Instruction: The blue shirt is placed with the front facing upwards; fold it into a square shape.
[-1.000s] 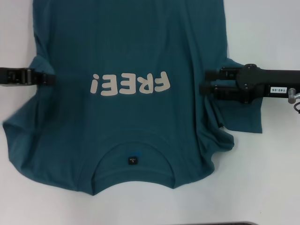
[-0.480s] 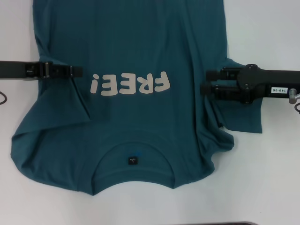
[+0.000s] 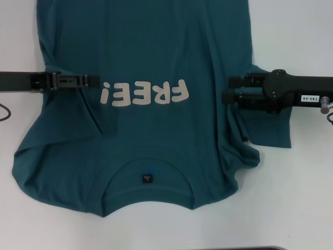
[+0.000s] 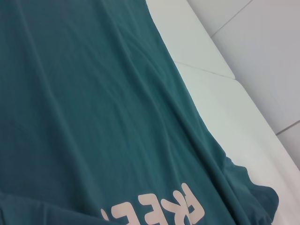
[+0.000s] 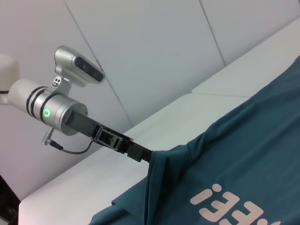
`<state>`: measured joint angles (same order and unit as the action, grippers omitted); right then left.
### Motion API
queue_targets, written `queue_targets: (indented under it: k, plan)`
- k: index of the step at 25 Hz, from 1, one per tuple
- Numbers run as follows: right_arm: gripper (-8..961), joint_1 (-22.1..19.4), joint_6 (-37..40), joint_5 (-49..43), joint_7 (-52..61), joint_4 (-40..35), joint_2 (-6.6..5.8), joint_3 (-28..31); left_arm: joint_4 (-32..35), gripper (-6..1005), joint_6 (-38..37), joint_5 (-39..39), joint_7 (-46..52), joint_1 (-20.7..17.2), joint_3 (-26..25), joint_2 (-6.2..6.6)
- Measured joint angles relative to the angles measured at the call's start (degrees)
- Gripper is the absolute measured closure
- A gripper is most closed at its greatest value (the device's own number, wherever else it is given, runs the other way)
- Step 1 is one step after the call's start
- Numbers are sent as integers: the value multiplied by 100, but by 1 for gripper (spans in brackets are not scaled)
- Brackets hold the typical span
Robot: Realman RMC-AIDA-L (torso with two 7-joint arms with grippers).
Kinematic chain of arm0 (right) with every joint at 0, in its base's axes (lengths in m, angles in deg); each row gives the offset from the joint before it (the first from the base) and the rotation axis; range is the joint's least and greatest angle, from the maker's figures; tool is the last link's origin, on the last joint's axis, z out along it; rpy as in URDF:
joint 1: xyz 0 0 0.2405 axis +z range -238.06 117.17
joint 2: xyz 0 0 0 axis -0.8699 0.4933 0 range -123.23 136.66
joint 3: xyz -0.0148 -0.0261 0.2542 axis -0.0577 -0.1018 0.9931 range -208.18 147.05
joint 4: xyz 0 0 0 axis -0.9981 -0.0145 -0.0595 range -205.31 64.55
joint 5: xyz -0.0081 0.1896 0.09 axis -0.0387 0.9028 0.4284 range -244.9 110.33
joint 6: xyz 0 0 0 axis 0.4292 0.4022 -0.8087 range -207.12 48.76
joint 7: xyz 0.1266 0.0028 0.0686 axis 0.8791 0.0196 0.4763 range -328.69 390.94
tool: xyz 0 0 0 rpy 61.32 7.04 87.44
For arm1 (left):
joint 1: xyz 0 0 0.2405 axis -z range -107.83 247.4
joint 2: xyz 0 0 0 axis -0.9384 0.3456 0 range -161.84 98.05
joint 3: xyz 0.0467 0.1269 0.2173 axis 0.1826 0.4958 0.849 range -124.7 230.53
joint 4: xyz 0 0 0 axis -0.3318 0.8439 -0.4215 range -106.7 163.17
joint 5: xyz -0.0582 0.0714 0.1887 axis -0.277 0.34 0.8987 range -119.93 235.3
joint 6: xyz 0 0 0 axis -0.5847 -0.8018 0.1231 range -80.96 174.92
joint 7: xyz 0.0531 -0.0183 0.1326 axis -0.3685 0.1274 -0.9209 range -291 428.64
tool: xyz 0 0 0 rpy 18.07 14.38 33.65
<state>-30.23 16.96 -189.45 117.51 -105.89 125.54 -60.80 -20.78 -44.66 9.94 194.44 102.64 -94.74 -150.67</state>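
- The blue shirt (image 3: 145,120) lies front up on the white worktop (image 3: 296,208), filling the centre and upper part of the head view, with the "FREE" lettering (image 3: 144,94) mid-frame.
- Left gripper (image 3: 94,80), left of centre, has its fingers opening above a fold of the shirt's edge.
- Right gripper (image 3: 227,89), right of centre, rests at the shirt's other side; I cannot tell how its fingers stand.

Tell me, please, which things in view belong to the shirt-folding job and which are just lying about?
Belonging to the job:
- blue shirt, front up
- left gripper, opening over the shirt's left side
- right gripper, at the right sleeve

Lying about:
- only the white table; no loose items
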Motion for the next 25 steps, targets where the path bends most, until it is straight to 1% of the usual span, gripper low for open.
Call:
queue_targets:
  k: [4,6,11,13,17,22,25]
  plan:
    - [387,2,-5,0,0,3,0,0,-30,163,-15,-4,-15,-20,-12,1]
    - [388,2,-9,0,0,6,0,0,-24,100,-35,-7,-36,-18,24,-20]
    - [389,7,-6,0,0,3,0,0,-49,112,-29,-2,-80,-3,287,-69]
    - [389,12,-7,0,0,3,0,0,-154,112,-17,-7,-173,-15,394,-134]
    - [390,20,-10,0,0,6,0,0,-294,111,-18,-8,-437,-20,393,-237]
    - [391,20,-8,0,2,-2,0,0,-300,111,6,-8,-729,7,384,-311]
    - [391,20,-9,20,1,0,0,0,-328,111,144,-7,-941,-18,396,-394]
